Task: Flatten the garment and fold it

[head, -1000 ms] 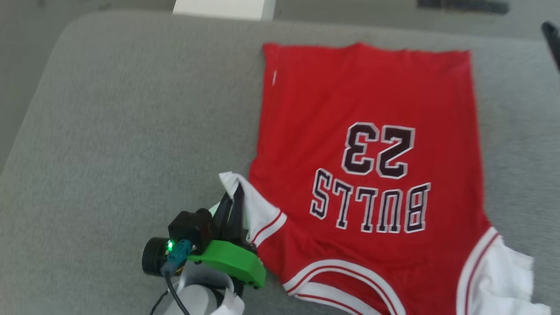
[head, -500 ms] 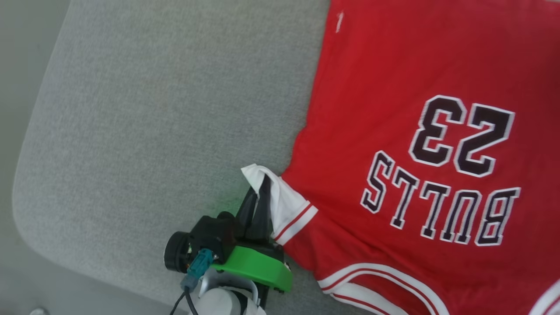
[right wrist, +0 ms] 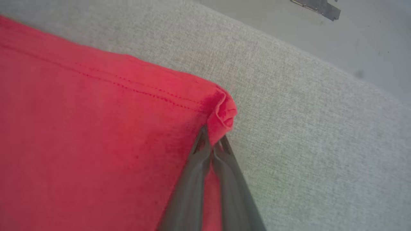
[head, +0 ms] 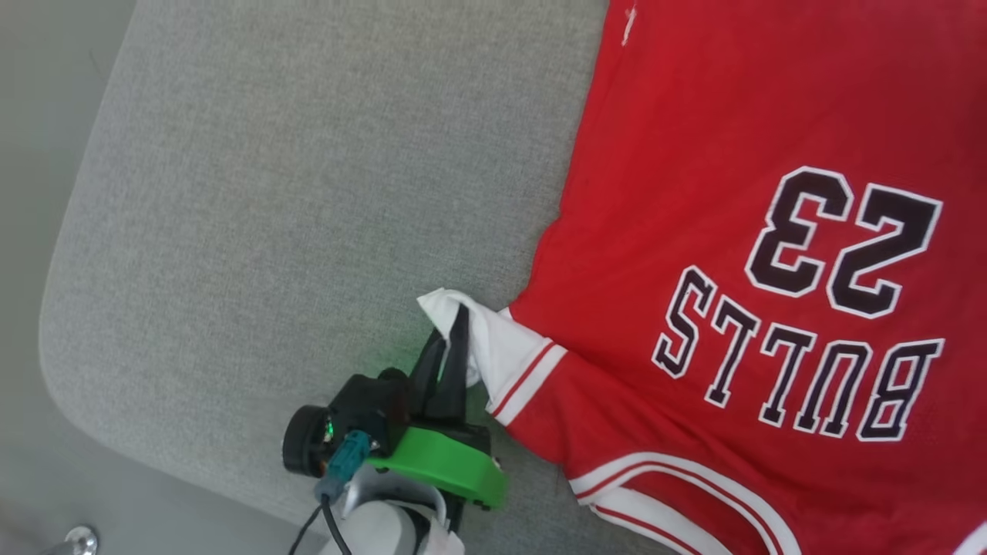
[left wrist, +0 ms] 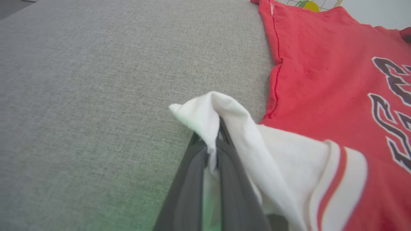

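The red shirt [head: 694,154] lies print-up on the grey cushion [head: 308,193], its white sleeve tip [left wrist: 205,112] pinched in the closed left claw [head: 453,327] and a red hem corner [right wrist: 224,112] pinched in the closed right claw [right wrist: 212,142].

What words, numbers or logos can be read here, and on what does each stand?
"BULLS": black white-edged letters on the red jersey-style T-shirt with white short sleeves, upside down in the head view.
"23": black white-edged digits on the same shirt, also upside down.
Small white mark near the shirt's edge: too small to read.
Left wrist view: same print, cut off, unreadable.
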